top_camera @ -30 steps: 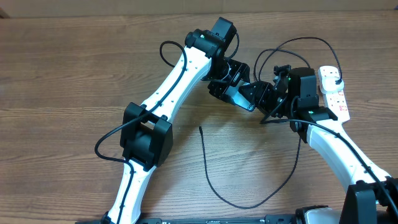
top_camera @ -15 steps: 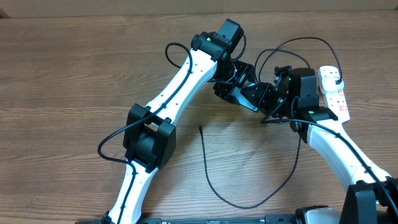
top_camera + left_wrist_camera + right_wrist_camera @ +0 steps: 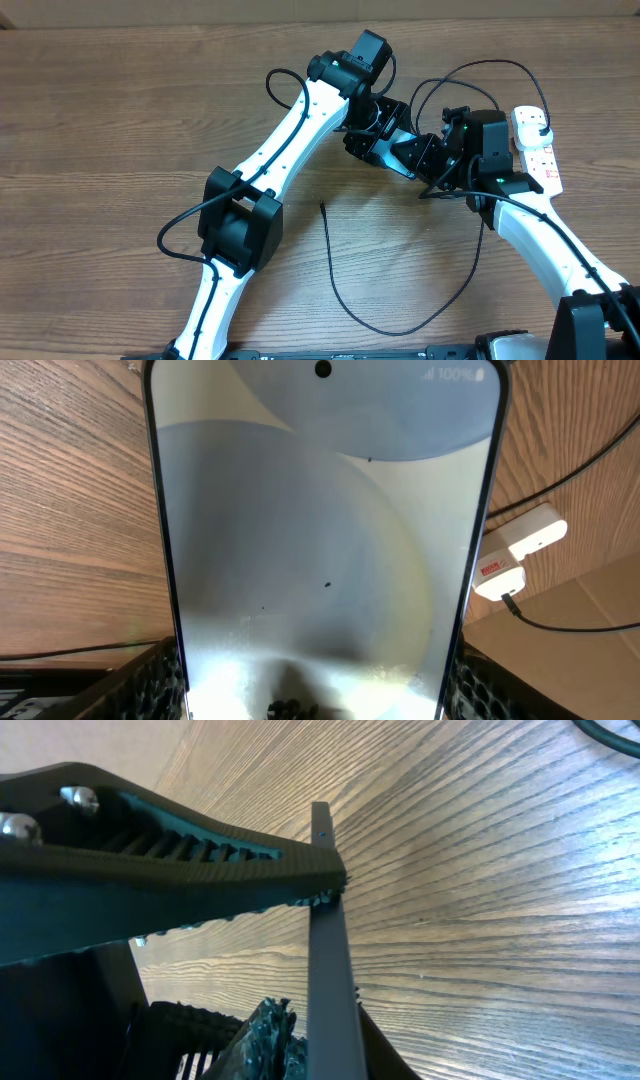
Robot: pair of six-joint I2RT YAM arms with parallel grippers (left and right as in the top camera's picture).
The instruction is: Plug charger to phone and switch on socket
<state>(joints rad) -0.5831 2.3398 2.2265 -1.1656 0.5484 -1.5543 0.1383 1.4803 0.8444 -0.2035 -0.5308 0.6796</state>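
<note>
Where the phone sits: the phone (image 3: 320,540) is held up between the two grippers, beyond the table's middle. Its screen is lit pale, with "100%" at its top corner.
Left gripper (image 3: 315,685): closed on the phone, with ribbed pads (image 3: 160,680) pressed to both long edges at its lower end.
Right gripper (image 3: 315,955): the fingers stand apart with the phone edge-on in the gap. The upper finger touches the phone's edge, but I cannot tell whether the gripper clamps it.
Charger (image 3: 380,328): the small tip (image 3: 322,205) lies loose on the table, near of the phone and apart from it. The cable runs nearer, curves right, then passes under the right arm. A further loop arches behind the grippers toward the socket.
Socket (image 3: 535,148): a white strip at far right, just beside the right wrist, with a white plug in its far end.
In the way: from overhead, both grippers cover part of the phone.
Table (image 3: 120,120): brown wood grain.
</note>
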